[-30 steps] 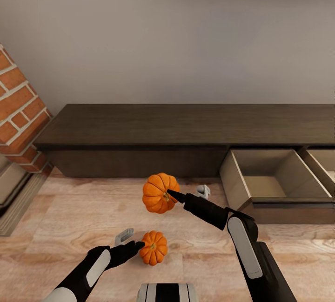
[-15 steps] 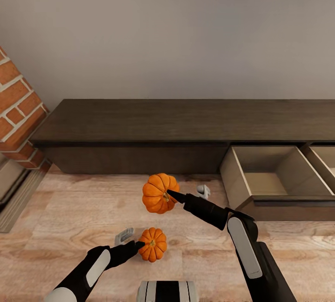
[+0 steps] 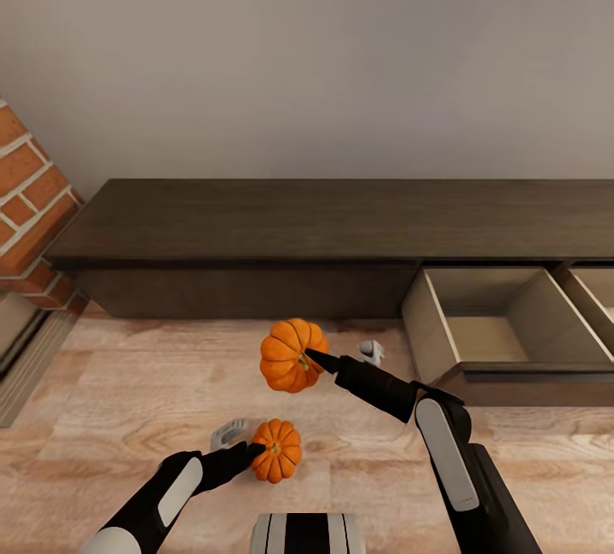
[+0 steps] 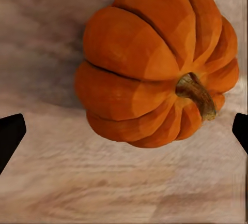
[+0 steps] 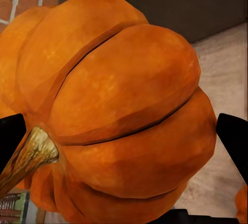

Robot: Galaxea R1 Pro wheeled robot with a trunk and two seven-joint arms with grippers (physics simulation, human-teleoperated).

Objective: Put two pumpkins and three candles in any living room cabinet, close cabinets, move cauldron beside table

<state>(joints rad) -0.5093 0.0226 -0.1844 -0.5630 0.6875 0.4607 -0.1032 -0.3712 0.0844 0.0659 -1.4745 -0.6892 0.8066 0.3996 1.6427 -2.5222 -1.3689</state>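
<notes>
The cabinet runs off the right edge, and its second open drawer is cut off there. The brick fireplace is clipped at the left edge. The right gripper's near finger hides part of the larger pumpkin.

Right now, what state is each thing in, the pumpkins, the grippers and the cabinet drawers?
Upper pumpkin: held off the floor by the right gripper.
Lower pumpkin: on the floor, not held by the open left gripper.
Cabinet: two drawers pulled open at its right.
Nearer open drawer: empty.
</notes>
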